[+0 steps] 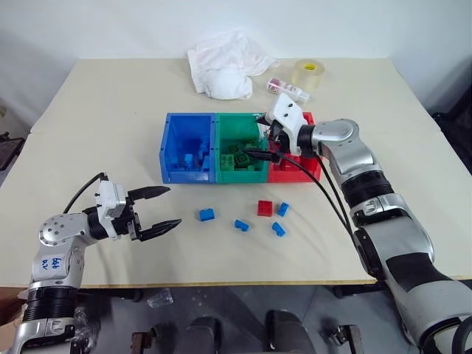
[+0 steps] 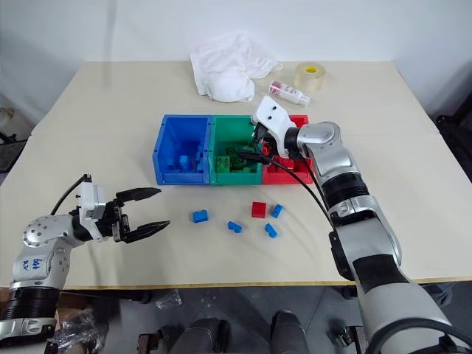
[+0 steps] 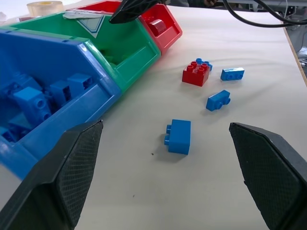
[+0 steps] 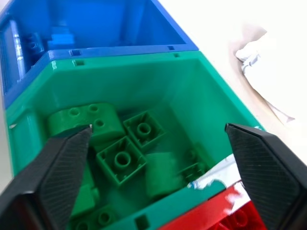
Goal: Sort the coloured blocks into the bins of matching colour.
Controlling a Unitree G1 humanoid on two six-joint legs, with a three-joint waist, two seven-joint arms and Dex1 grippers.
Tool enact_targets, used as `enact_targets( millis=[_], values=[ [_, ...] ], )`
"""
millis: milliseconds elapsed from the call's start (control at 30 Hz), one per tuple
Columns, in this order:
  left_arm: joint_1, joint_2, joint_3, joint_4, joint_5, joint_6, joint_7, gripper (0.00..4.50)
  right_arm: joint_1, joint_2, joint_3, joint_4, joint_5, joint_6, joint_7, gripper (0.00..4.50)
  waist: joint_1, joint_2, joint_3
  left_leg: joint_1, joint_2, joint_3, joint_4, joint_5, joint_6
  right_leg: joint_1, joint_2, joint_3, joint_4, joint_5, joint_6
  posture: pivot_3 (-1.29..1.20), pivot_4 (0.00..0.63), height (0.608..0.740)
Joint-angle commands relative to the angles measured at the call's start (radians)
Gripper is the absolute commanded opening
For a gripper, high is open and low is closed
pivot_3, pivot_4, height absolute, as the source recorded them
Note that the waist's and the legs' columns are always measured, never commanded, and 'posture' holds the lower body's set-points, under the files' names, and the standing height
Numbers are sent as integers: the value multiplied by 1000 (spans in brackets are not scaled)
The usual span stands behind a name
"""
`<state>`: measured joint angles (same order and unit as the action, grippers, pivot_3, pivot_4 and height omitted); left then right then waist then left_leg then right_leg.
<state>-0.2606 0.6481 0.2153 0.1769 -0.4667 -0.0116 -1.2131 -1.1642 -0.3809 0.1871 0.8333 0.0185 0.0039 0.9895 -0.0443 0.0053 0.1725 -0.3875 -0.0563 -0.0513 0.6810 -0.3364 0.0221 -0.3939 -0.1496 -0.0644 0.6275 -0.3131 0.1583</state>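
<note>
**Right arm over the green bin, five blocks still on the table**

Start with the big things. Your table (image 1: 110, 133) holds the three joined bins: the blue bin (image 1: 184, 122), the green bin (image 1: 236, 122) in the middle and the red bin (image 1: 313, 169) on the right. Your right gripper (image 1: 259, 151) hangs over the green bin with its fingers spread wide and nothing between them. Under it lie the green blocks (image 4: 120, 160), so this looks like the end of a drop.

Your left gripper (image 1: 164, 208) waits low over the table's front left part, fingers spread and empty too, pointing toward the loose blocks.

Now the small things. In front of the bins sit a red block (image 1: 264, 208) and four blue ones. The nearest blue block (image 1: 206, 214) is closest to the left gripper. Another blue block (image 1: 242, 225) is in the middle, one (image 1: 278, 229) is further right, and one (image 1: 282, 209) is just beside the red block (maybe touching it, hard to say).

Next, I think you should pick one loose block. The left gripper needs to reach forward, come down around the nearest blue block, squeeze, and carry it to the blue bin.

Some things are hard to see. The right arm covers much of the red bin, so you cannot count what is inside. The blue blocks (image 3: 29, 98) in the blue bin are partly hidden by its wall.
</note>
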Motion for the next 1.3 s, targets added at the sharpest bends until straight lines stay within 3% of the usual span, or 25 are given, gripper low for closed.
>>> enact_targets(
  millis=[33,200,333,600,833,1067,1300],
  values=[
    [4,3,14,-4,-8,-20,0,4500,54,-72,-51,-146,54,-8,89,4481,0,0,0,0,0,0,0,0,0,0,0,0,0,0,0,0,150,740],
    [-11,2,7,27,-6,-32,-14,4500,261,-216,-100,-461,175,89,255,4481,9,0,0,0,0,0,0,0,0,1,0,0,0,0,0,0,150,740],
    [-20,10,-5,72,12,-58,-36,4500,485,-393,-186,-682,279,215,350,4481,21,0,0,0,0,1,1,0,0,1,0,0,-1,0,0,0,150,740],
    [-31,16,-9,96,11,-72,-56,4500,889,-640,-366,-802,306,261,366,4481,36,0,0,0,1,5,2,0,1,2,0,1,-3,0,0,0,150,740],
    [-46,27,-3,120,5,-75,-95,4500,912,-634,-347,-902,324,324,320,4481,40,0,0,1,2,7,2,0,1,2,0,2,-3,0,0,0,150,740],
    [-24,25,8,112,-47,-68,-184,4500,833,-536,-145,-1065,305,470,244,4481,42,0,0,1,2,6,2,0,1,2,0,2,-3,0,0,0,150,740],
    [12,9,21,72,-49,-70,-162,4500,758,-423,22,-1039,240,473,197,4481,43,0,0,1,1,4,3,0,1,2,0,2,-3,0,0,0,150,740]
  ],
)
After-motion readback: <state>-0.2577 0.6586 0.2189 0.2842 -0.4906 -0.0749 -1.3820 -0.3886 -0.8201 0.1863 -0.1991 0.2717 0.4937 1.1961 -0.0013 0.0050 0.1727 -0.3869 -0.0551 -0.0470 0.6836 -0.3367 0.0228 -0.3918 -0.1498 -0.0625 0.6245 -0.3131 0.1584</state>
